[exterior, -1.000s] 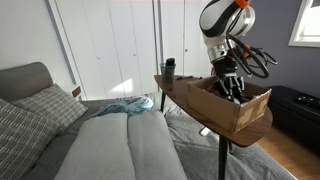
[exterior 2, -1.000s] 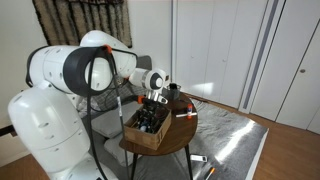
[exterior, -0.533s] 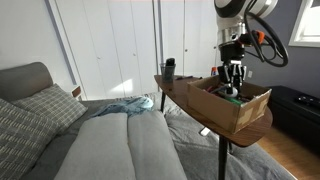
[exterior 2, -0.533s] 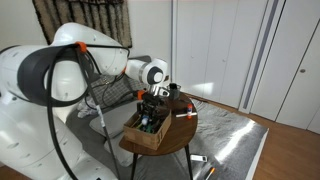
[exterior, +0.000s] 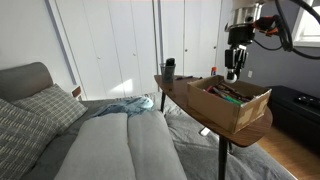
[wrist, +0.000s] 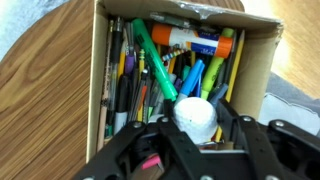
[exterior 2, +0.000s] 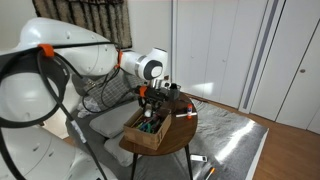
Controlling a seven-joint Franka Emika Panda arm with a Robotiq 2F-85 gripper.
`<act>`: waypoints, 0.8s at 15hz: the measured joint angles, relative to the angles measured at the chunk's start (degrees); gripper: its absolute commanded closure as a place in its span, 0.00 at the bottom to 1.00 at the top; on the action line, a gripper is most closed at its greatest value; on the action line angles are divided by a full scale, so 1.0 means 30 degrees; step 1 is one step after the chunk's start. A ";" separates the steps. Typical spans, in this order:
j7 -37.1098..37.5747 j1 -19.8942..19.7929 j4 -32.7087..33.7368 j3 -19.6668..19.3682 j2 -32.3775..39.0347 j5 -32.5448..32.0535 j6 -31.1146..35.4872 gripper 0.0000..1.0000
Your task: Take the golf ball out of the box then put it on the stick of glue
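My gripper (wrist: 195, 122) is shut on a white golf ball (wrist: 195, 115) and holds it above the open cardboard box (wrist: 254, 70). The box is full of pens and markers. A white tube with an orange cap and a blue label, which looks like a glue stick (wrist: 188, 40), lies among them at the far end. In both exterior views the gripper (exterior: 232, 70) (exterior 2: 150, 98) hangs just above the box (exterior: 238, 108) (exterior 2: 146, 132). The ball is visible there.
The box stands on a round wooden side table (exterior: 252, 135) (exterior 2: 182, 137). A dark cylinder (exterior: 170, 68) stands at the table's far edge and a small red object (exterior 2: 184, 113) lies beside the box. A grey sofa (exterior: 120, 145) is next to the table.
The gripper has risen straight up out of the box, from down among the pens to just above the rim, with the golf ball in its jaws.
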 measured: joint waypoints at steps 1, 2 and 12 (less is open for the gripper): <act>-0.0608 0.0057 0.0041 0.0001 -0.0270 -0.0014 -0.0001 0.78; -0.1365 0.0167 0.0142 -0.0003 -0.0488 -0.0018 -0.0054 0.78; -0.3906 0.0512 0.0951 -0.0233 -0.1664 -0.0429 -0.0609 0.78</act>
